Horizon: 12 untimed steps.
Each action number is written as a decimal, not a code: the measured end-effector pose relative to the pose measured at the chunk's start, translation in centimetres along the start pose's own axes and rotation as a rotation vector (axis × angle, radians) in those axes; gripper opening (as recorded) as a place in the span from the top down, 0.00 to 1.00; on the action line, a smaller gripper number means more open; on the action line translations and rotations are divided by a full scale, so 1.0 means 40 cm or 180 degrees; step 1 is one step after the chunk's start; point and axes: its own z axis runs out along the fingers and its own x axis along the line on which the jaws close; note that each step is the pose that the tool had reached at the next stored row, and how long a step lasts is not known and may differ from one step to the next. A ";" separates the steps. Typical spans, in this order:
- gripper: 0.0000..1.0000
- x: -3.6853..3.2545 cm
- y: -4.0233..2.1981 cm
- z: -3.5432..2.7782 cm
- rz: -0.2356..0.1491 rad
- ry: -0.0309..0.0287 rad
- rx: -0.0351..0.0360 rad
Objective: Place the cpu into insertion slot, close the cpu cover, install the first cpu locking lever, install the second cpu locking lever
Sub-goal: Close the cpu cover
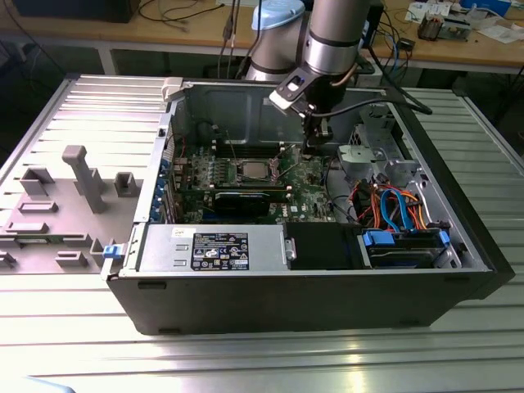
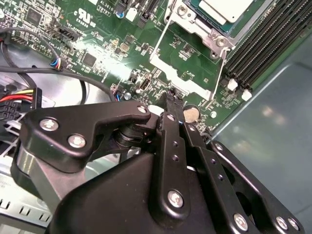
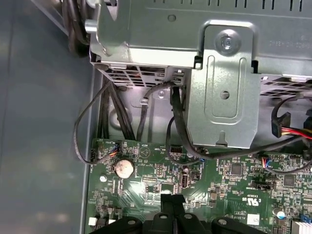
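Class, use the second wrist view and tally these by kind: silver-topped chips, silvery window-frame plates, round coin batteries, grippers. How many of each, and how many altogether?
cpu: 1
cpu cover: 1
coin battery: 1
gripper: 1
Total: 4

Drive cage near fingers, cables looping between
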 end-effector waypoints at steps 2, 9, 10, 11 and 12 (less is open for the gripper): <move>0.89 0.000 -0.001 0.001 -0.0001 0.0000 0.0000; 0.89 0.001 -0.017 0.002 -0.0001 0.0001 0.0000; 0.89 0.001 -0.017 0.001 -0.0001 0.0001 0.0000; 0.89 0.001 -0.017 0.001 -0.0001 0.0000 0.0000; 0.89 0.001 -0.018 0.001 0.0000 0.0000 0.0000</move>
